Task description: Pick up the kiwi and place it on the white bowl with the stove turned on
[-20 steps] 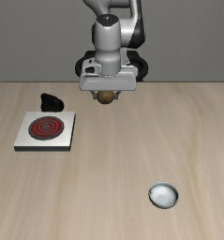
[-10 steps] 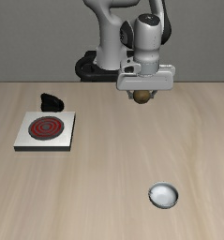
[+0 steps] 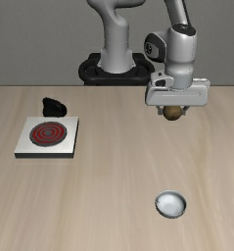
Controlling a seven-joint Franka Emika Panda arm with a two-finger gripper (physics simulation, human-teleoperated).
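Note:
My gripper [image 3: 173, 110] hangs above the table at the exterior view's right, shut on the brown kiwi [image 3: 173, 113], which shows between and just below the fingers. The white bowl [image 3: 171, 204] rests on the wooden table well below it in the view, nearly straight under the kiwi's column. The stove [image 3: 47, 136], a white plate at the left, has a burner glowing with red rings.
A black knob-like object [image 3: 54, 105] lies behind the stove at the left. The robot's dark base [image 3: 114, 71] stands at the far edge. Bare wooden table [image 3: 118, 167] stretches between stove and bowl.
The gripper has carried the kiwi from the middle toward the exterior view's right and slightly nearer the bowl. Stove and bowl have stayed put.

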